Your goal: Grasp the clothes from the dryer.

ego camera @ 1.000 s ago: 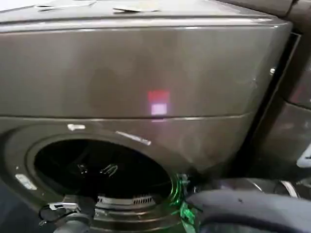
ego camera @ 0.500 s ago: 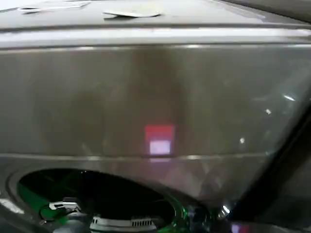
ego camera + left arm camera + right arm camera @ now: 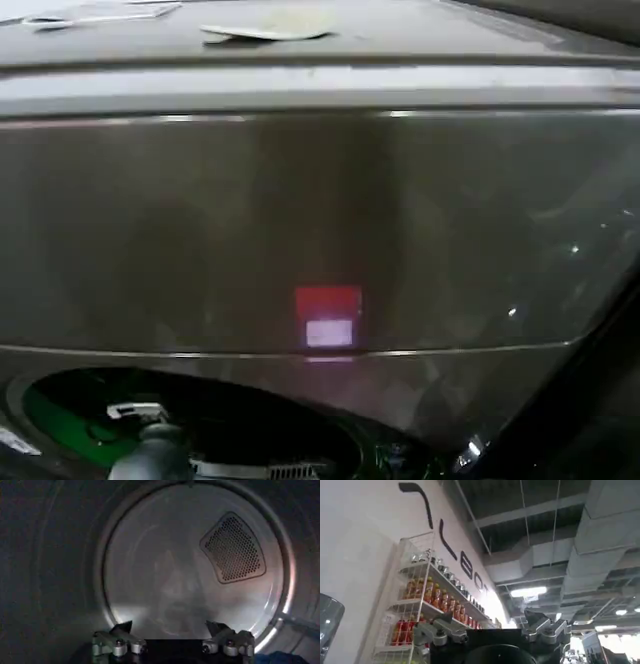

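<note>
Soft dark navy-blue fabric lump, i.e. the clothes (image 3: pixel 280 658): a small blue edge shows low in the drum in the left wrist view, off to one side of the left gripper (image 3: pixel 171 630) and apart from it, not betw. the tips. Left gripper: inside the drum, fingers spread wide, nothing betw. them, aimed at the pale round back wall (image 3: pixel 165 570) w/ its dark perforated vent panel (image 3: pixel 233 548). Large bronze-grey metal front-loading dryer (image 3: pixel 320 230): in the head view its front panel carries a small red-and-white sticker (image 3: pixel 328 317); the dark round porthole (image 3: pixel 230 430) sits at the lower edge w/ a green glow on its rim, and the left arm (image 3: pixel 150 455) enters it there. Right gripper (image 3: pixel 492 630): well away from the machine, tips apart and empty, pointing up toward a white wire shelf of drink bottles (image 3: pixel 427 605) and ceiling ducts; idle. Progress (judged): reach into the drum done; grasp not yet made; still to do: shift the left gripper over to the fabric, close on it, withdraw through the porthole. Vs. the head view 1.0 s ago: the front panel now looms larger and the porthole has dropped to the frame's lower edge; the dark right arm seen then at lower right is gone from that view.
</note>
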